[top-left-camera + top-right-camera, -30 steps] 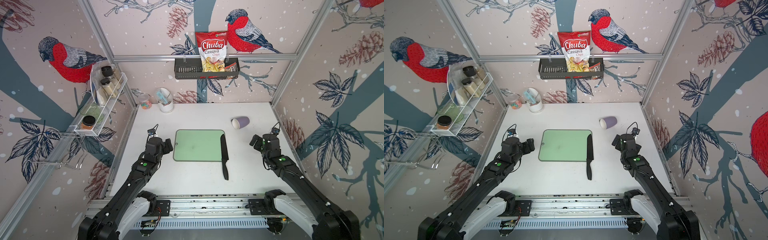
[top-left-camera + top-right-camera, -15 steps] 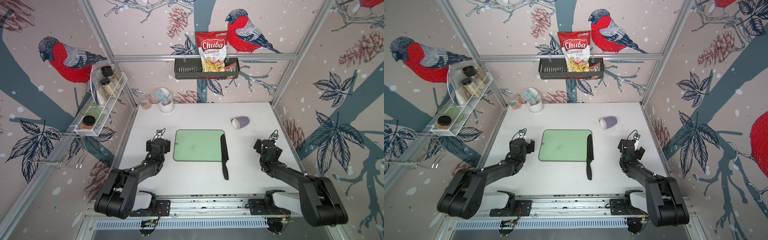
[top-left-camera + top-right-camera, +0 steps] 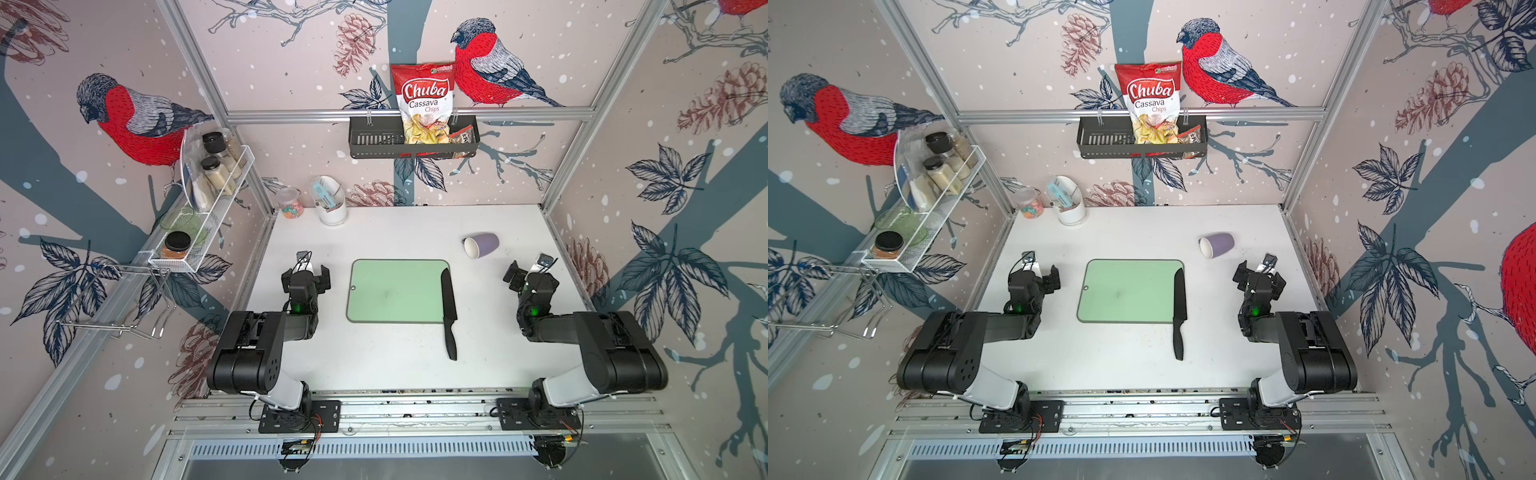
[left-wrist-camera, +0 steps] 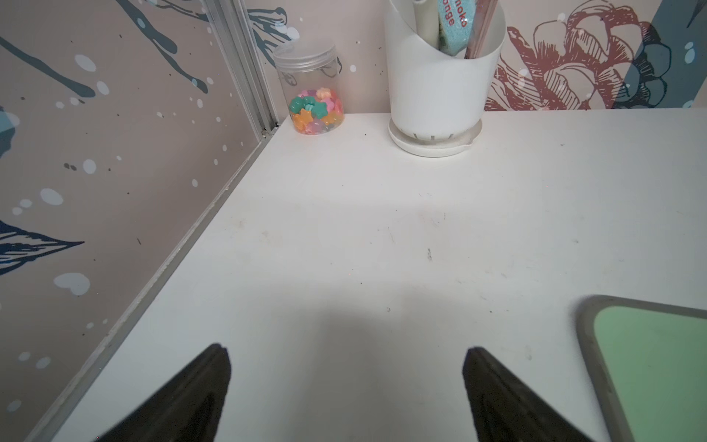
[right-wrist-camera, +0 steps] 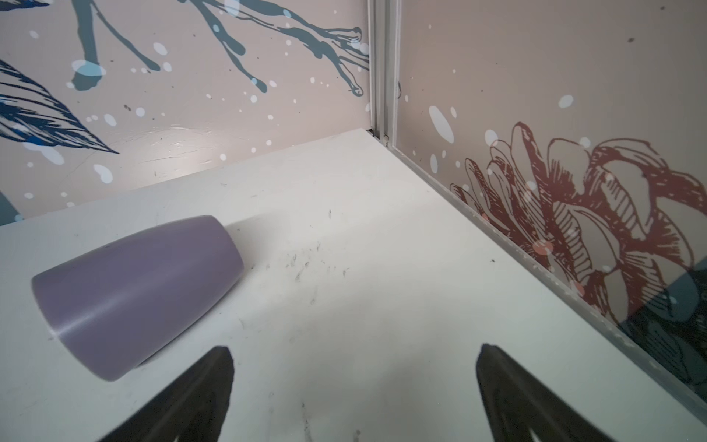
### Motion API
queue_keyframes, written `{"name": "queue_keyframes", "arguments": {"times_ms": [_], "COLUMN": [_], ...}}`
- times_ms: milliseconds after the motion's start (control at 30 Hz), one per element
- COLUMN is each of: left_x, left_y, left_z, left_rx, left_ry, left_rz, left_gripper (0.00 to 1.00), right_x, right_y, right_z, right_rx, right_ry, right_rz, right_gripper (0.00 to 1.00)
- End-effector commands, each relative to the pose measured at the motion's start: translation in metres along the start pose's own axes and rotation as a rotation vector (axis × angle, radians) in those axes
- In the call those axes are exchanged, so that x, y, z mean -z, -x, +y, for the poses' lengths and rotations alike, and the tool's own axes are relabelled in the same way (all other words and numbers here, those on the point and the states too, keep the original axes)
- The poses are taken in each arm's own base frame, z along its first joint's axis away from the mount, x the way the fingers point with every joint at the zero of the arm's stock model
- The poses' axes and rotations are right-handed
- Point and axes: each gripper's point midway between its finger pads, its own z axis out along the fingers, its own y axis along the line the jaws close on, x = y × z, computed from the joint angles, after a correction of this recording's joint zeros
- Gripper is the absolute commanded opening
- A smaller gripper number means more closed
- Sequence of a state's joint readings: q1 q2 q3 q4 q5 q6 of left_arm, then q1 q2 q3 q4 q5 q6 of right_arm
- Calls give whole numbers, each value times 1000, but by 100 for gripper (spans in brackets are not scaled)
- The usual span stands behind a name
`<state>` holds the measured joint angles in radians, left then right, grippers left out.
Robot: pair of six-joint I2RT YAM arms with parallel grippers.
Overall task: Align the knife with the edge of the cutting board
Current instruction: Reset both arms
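Note:
The pale-green cutting board (image 3: 395, 291) (image 3: 1125, 291) lies flat mid-table. The black knife (image 3: 449, 311) (image 3: 1179, 311) lies along its right short edge. The blade rests on the board's margin with its tip toward the back, and the handle runs past the near edge onto the table. My left gripper (image 3: 306, 272) (image 3: 1034, 276) (image 4: 346, 352) is open and empty, low over bare table left of the board; a board corner (image 4: 658, 363) shows in the left wrist view. My right gripper (image 3: 528, 274) (image 3: 1260, 276) (image 5: 354, 352) is open and empty, right of the knife.
A purple cup (image 3: 482, 245) (image 5: 137, 291) lies on its side behind the right gripper. A white utensil holder (image 3: 332, 205) (image 4: 436, 84) and a jar of coloured pieces (image 3: 289, 203) (image 4: 313, 95) stand at the back left corner. Walls close in both sides.
Both arms have folded, elbows raised near their bases. The left gripper's jaws have spread wider. Knife and board have not moved.

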<state>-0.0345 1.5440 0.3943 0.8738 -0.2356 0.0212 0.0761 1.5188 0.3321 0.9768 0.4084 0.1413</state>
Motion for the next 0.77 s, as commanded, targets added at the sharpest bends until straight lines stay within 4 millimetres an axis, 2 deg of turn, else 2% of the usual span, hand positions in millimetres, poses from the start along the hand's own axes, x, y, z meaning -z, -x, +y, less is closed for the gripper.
{"name": "queue_keyframes", "arguments": {"times_ms": [0, 67, 733], "left_x": [0, -1, -1], "left_y": [-1, 2, 1], "left_z": [-4, -4, -4], "left_rx": [22, 28, 25], "left_ry": [-31, -31, -31], "left_rz": [21, -18, -8], "left_gripper": [97, 97, 97], "right_x": [0, 0, 0], "right_y": [-1, -4, -4], "right_z": [4, 3, 3], "right_rx": [32, 33, 37], "right_ry": [1, 3, 3], "right_rz": [6, 34, 31], "right_gripper": [100, 100, 100]}}
